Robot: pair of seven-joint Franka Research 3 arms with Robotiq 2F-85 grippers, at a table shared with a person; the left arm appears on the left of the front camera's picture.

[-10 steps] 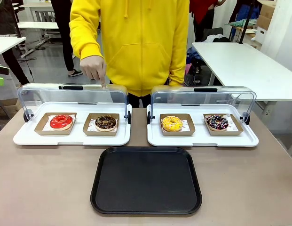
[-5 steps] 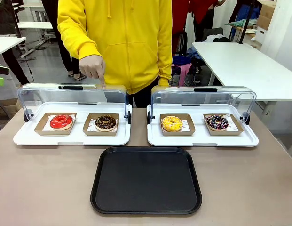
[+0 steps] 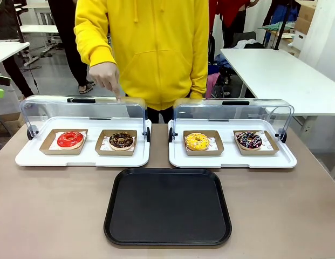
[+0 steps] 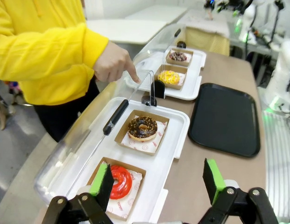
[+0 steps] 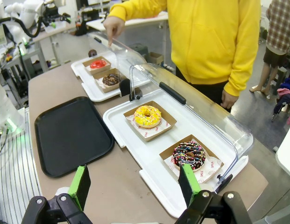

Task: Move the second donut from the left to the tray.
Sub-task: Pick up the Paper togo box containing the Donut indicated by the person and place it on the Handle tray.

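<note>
The chocolate-glazed donut (image 3: 121,141) with light sprinkles sits in its brown cardboard holder, second from the left, on the left white tray (image 3: 83,159). It also appears in the left wrist view (image 4: 142,128) and far off in the right wrist view (image 5: 111,79). Nearer me lies the large black tray (image 3: 167,208) (image 4: 226,119) (image 5: 70,135), bare. The person's hand (image 3: 107,75) points a finger down at the clear lid above that donut. My left gripper (image 4: 158,182) is open above the table edge. My right gripper (image 5: 134,182) is open too, nothing between its fingers.
A red-glazed donut (image 3: 70,139) lies left of the chocolate one. The right white tray (image 3: 232,160) holds a yellow donut (image 3: 197,141) and a dark donut with multicoloured sprinkles (image 3: 248,140). Both clear lids (image 3: 83,107) stand raised at the back.
The person in the yellow hoodie swayed left and then partly back. The pointing hand stays over the left lid. Donuts and black tray have not moved.
</note>
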